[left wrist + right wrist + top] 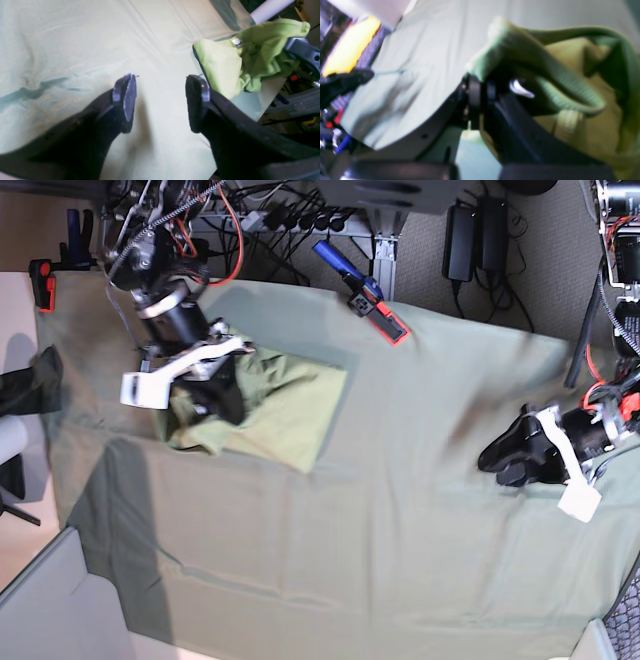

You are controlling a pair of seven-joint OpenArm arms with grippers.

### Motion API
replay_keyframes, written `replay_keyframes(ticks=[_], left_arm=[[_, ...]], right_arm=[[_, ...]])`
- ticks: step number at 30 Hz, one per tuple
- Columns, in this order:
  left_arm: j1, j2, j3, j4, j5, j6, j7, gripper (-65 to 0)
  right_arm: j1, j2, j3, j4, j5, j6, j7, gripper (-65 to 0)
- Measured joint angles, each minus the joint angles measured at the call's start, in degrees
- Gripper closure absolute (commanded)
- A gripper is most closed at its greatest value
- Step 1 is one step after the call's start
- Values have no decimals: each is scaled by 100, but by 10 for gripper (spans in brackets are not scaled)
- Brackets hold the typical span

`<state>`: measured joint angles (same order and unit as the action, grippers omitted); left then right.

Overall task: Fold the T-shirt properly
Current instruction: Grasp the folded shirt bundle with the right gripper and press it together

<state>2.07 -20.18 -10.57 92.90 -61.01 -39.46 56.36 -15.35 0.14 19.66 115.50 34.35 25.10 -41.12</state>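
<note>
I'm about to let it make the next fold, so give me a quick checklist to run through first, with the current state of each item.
1. Right gripper shut on the T-shirt: ok.
2. Left gripper open and empty: ok.
3. Left gripper clear of the T-shirt, over the table cloth: ok.
4. T-shirt spread flat for folding: not ok, bunched.
5. Which part of the T-shirt is pinched: cannot tell.

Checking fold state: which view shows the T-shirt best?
Base view: the whole T-shirt shows, bunched on the table cloth under the right tool. Left wrist shows only a crumpled part at the cloth's edge; right wrist is a blurred close-up of its folds.
</note>
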Motion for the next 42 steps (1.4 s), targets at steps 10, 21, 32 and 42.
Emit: replay_keyframes(ticks=[10,21,32,42], left_arm=[[-2,0,0,0,-35,0,0,-350],[-2,0,0,0,-35,0,0,-350],[-2,0,0,0,-37,0,-2,-350],[-2,0,0,0,-85,0,-2,-350]], right_arm=[[221,-223,-1561,-332,-1762,2,404,-445],[236,-221,-2271,-468,-1878,2,490,-444],[282,-219,-3381,-468,-1878,2,492,-443],[557,-208,-2918,-328,-2326,0,503,0]])
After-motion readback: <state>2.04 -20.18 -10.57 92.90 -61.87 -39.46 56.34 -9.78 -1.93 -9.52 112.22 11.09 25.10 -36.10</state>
